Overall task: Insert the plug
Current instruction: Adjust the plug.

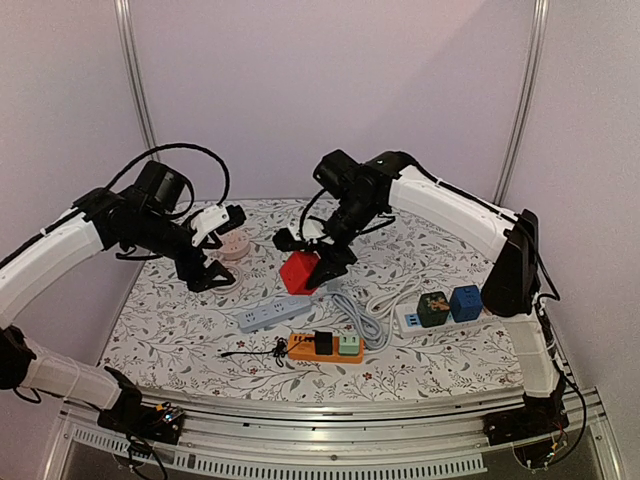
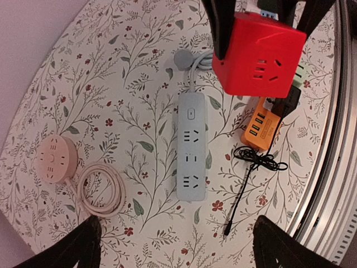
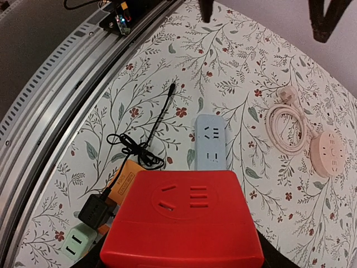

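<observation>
The plug is a red cube (image 1: 297, 272) with socket holes on its faces, and its prongs are hidden. My right gripper (image 1: 318, 262) is shut on it and holds it in the air above the table's middle. In the right wrist view the cube (image 3: 184, 223) fills the bottom, between the jaws of the gripper (image 3: 181, 259). A pale blue power strip (image 1: 275, 313) lies flat just in front of and below the cube (image 2: 259, 53). The strip (image 2: 191, 146) has its sockets free. My left gripper (image 2: 178, 245) hangs open and empty above the table's left side (image 1: 212, 278).
A pink round socket (image 1: 235, 245) with a coiled cord lies at the back left. An orange strip (image 1: 325, 347) carries a black charger and a green adapter, with a tangled black cable (image 1: 255, 350) beside it. A white strip (image 1: 440, 310) with green and blue cubes lies at the right.
</observation>
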